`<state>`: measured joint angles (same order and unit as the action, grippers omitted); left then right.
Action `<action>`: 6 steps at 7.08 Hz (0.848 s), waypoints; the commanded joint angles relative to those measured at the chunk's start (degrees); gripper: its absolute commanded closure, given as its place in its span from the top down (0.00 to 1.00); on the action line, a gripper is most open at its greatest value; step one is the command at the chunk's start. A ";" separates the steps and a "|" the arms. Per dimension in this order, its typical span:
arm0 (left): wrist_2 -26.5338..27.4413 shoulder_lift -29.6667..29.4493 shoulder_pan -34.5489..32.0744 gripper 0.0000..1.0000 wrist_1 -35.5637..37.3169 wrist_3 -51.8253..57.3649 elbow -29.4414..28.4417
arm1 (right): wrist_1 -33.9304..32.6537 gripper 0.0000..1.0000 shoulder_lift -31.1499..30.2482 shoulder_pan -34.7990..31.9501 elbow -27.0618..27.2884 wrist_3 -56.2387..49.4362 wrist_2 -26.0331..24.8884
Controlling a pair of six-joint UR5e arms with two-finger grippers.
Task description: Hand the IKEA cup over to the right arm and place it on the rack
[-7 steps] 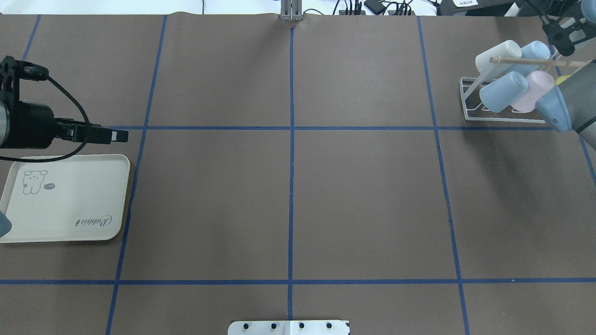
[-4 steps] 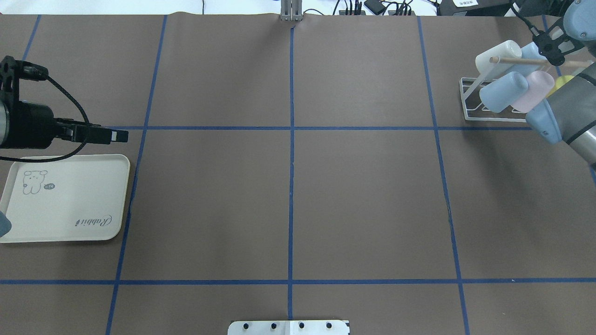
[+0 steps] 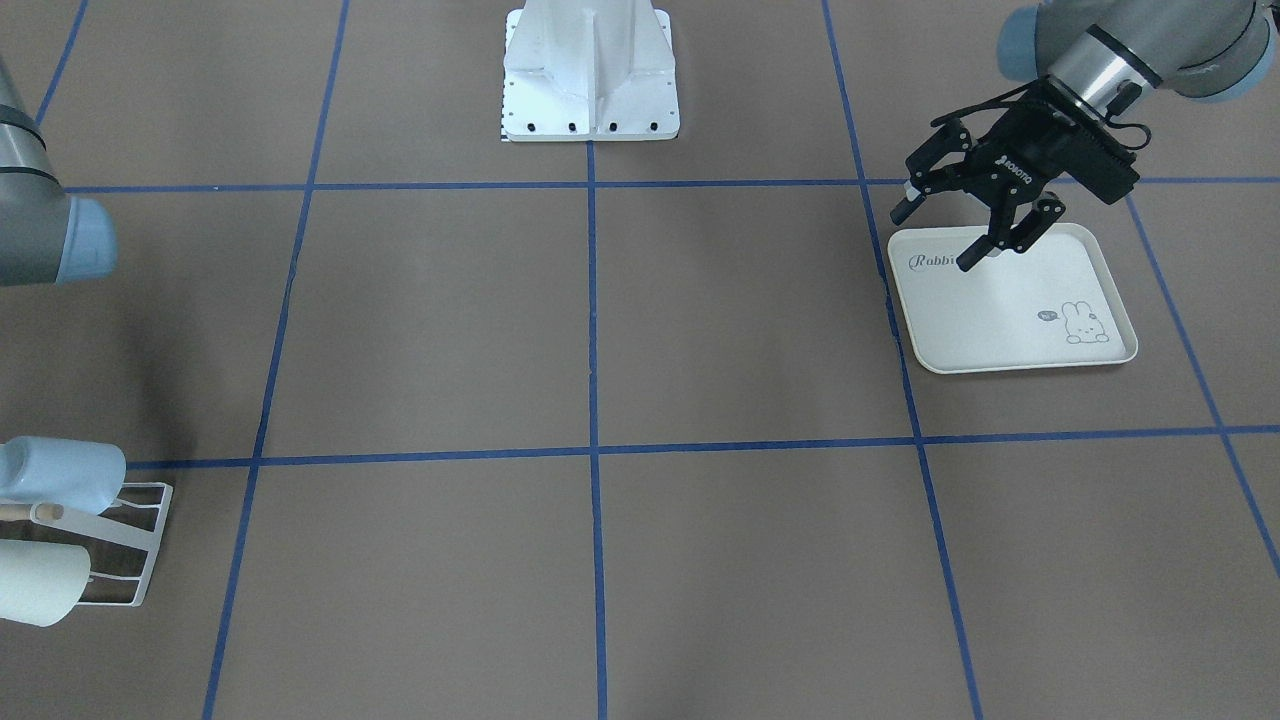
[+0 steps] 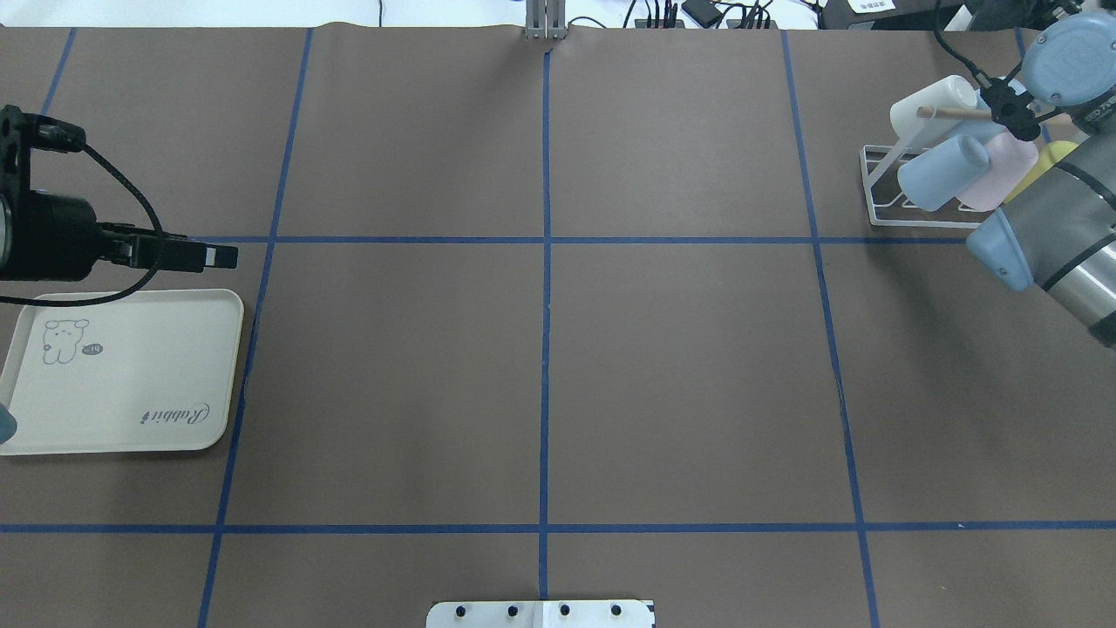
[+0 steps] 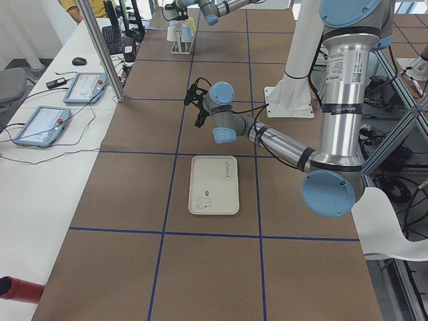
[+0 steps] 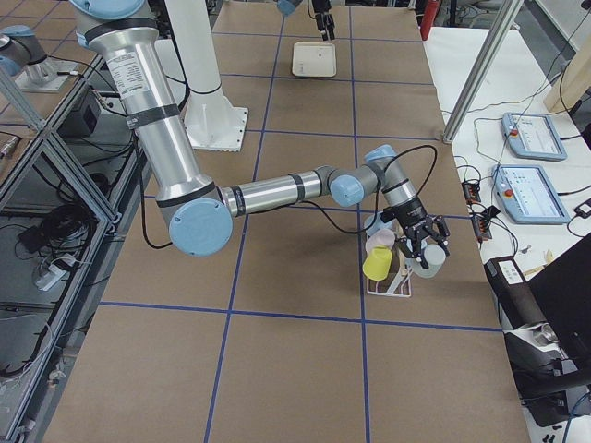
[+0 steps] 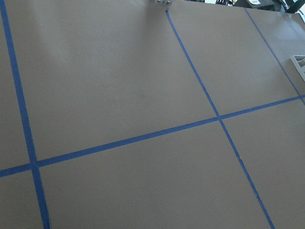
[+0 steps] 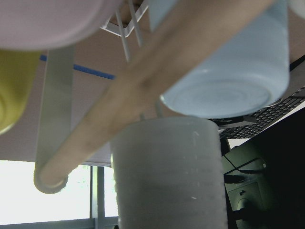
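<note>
Several cups hang on the white wire rack (image 4: 872,187) with its wooden dowel (image 4: 955,112): a white cup (image 4: 928,103), a blue cup (image 4: 937,170), a pink cup (image 4: 1003,170) and a yellow cup (image 4: 1055,153). Which one is the IKEA cup I cannot tell. The right arm (image 4: 1055,227) reaches over the rack. Its gripper (image 6: 427,247) hangs at the rack's far end over a pale cup, and I cannot tell whether it is open or shut. The right wrist view is filled by the dowel (image 8: 143,86) and cup bottoms. My left gripper (image 3: 935,235) stands open and empty above the tray's edge.
A cream rabbit-print tray (image 4: 131,419) lies bare at the table's left side under the left gripper. Blue tape lines cross the brown table. The robot's white base (image 3: 590,90) stands at the table's near edge. Tablets and cables lie beyond the far edge.
The right arm's elbow and wrist have shifted slightly left over the rack. The left arm has stayed where it was.
</note>
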<state>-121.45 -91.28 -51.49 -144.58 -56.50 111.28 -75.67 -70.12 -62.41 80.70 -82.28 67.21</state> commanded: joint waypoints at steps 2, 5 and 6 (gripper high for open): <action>-0.01 0.23 0.08 1.00 0.00 -0.01 0.52 | 0.00 0.00 -0.19 1.76 -0.81 -0.16 -3.66; -0.01 0.23 0.17 1.00 0.00 -0.10 0.52 | 0.00 0.00 -0.19 1.67 -0.89 -0.69 -3.66; -0.01 0.23 0.17 1.00 0.00 -0.10 0.52 | 0.00 0.00 -0.28 1.67 -0.89 -1.30 -3.84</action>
<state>-121.46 -91.06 -51.35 -144.58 -56.58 111.77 -75.67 -70.34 -60.71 79.85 -83.02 63.54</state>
